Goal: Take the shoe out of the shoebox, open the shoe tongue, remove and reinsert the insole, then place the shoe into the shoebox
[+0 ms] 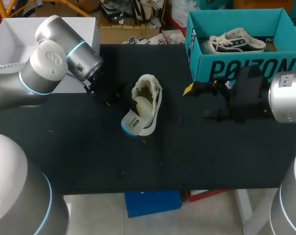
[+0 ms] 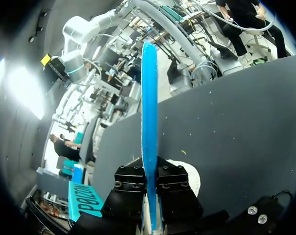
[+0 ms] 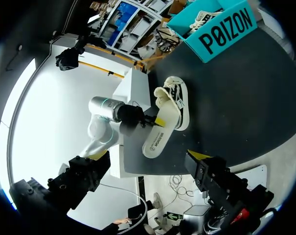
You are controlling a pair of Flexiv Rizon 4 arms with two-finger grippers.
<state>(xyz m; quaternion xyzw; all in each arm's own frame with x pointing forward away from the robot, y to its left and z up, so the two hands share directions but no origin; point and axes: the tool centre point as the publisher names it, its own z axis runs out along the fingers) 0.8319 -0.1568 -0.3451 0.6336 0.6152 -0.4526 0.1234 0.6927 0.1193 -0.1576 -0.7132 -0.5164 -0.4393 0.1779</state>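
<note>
Honestly, the sketchy part is that nothing is pinning the shoe (image 1: 148, 98) down. It lies loose on the table just below and ahead of the left gripper (image 2: 149, 171). If that arm tries to stuff the insole (image 2: 148, 107) back in, my guess is the shoe just skates away or rolls over. The insole is also floppy and pinched on its thin edge, so it could twist, buckle at the opening or slide out of the grip.

The left fingers are clamped narrow on the insole, which sticks straight out ahead of them, blue side showing. The right gripper (image 3: 148, 164) is spread wide with nothing in it, and the shoe is well ahead of it. The shoebox (image 1: 245, 68) sits just beside that right hand, with another shoe inside.
</note>
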